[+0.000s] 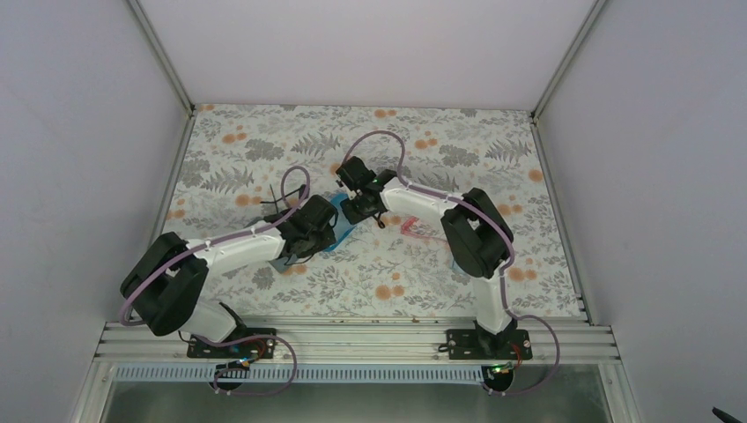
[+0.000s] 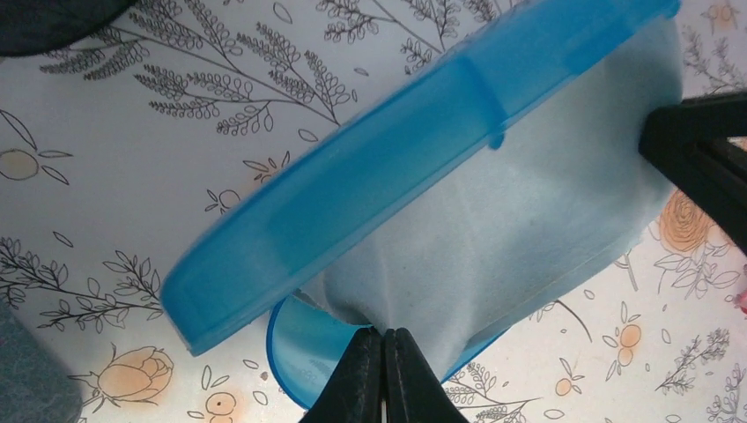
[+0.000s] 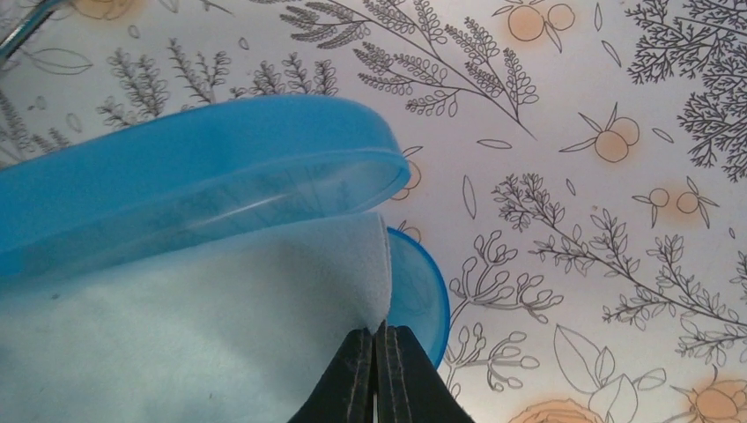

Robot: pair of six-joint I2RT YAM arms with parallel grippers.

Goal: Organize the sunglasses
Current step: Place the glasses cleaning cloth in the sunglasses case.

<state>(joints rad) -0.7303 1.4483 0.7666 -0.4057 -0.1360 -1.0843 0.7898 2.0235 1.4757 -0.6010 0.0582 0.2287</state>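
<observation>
Top view: a floral worktop with both arms reaching to its middle. The left claw and right claw meet over a blue case. The pink-red sunglasses lie on the bare worktop just right of the case, partly under the right forearm. A thin dark outline left of the left claw may be the black sunglasses, though it is too small to be sure. Neither pair is in any case.

Left wrist view: the case stands open, its lid tilted up. A light blue cloth spreads from under the lid. The left claw's fingers are pressed together, pinching one corner of the cloth.

Right wrist view: the right claw's fingers are also pressed together, pinching the opposite corner of the same cloth beside the case's lower half.

Judged from this, the task is at an early stage. The work in hand is only the cloth at the open case. Both pairs have yet to be picked up and put away.
</observation>
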